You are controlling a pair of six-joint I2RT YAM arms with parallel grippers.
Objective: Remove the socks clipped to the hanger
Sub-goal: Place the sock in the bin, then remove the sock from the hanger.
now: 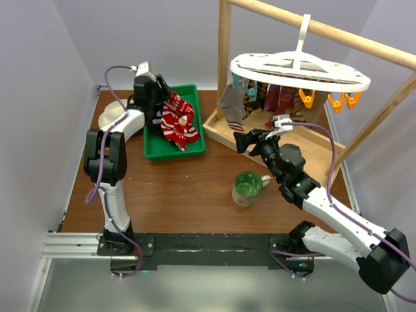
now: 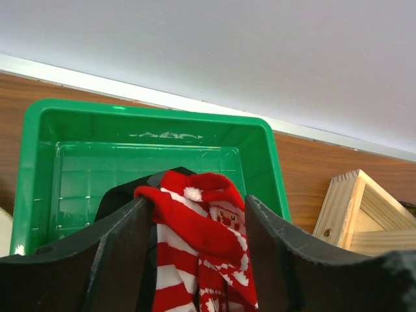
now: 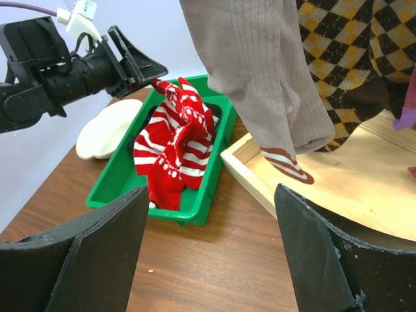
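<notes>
Grey sock (image 3: 260, 78) clipped on the hanger (image 1: 354, 79), hanging straight down, dead ahead of the R jaws & a bit above. R jaws spread wide w/ nothing in them, way nearer than the L side. L jaws parted over the green bin (image 2: 45, 130), red striped sock (image 2: 195, 240) slumped btwn them, prob let go.

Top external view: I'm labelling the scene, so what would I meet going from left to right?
white dish → green bin → green mug → orange clips
</notes>
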